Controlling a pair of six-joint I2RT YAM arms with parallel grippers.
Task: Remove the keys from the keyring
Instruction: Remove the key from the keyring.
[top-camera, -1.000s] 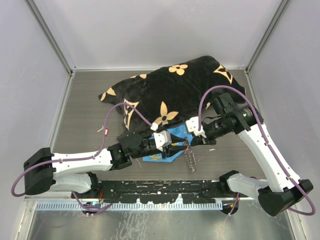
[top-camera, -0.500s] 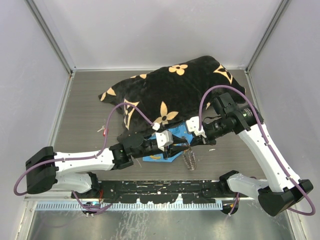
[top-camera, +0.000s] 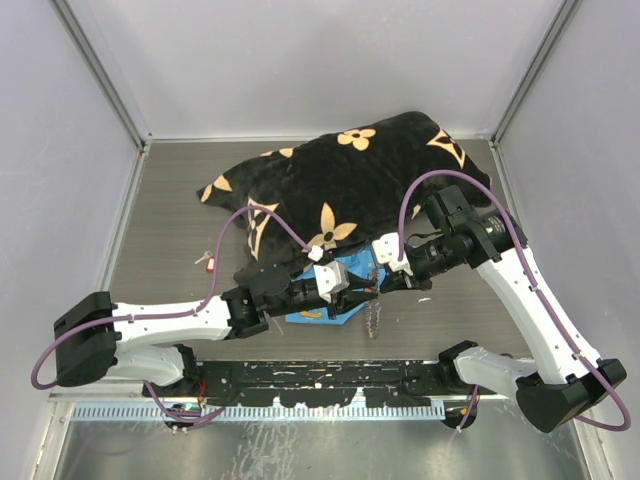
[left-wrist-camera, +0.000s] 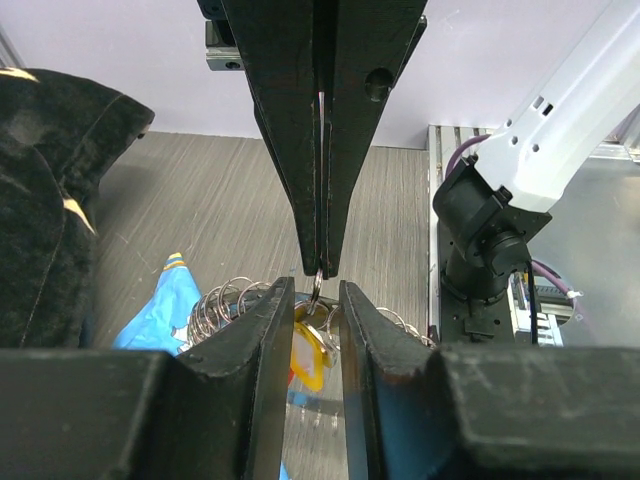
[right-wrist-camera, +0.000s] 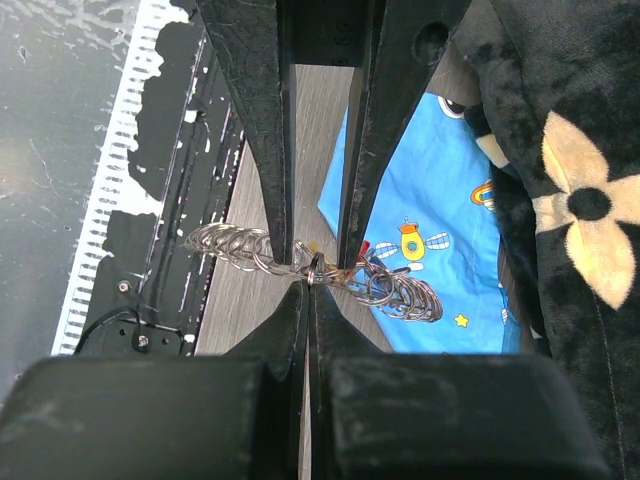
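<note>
Fingertips of my right gripper (right-wrist-camera: 308, 287) pinch the keyring (right-wrist-camera: 405, 297) tight; my left gripper (left-wrist-camera: 314, 290) holds its 2 fingers slightly apart either side of it, keys (left-wrist-camera: 308, 360) just beside.

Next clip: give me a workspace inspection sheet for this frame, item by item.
Surface: grey wood-grain table, partly under cloths.
Job's things: keyring pinched at one ring, coils trailing either side; keys on it, yellow head visible.
Clutter: black flower-patterned blanket; blue cartoon cloth; small red item.
Grippers: right claw shut on keyring; left claw open, astride the same ring.
Cables: purple cables looped over both arms.
Surroundings: pale enclosure walls; black rail, white toothed strip and grey metal plate along the front.
</note>
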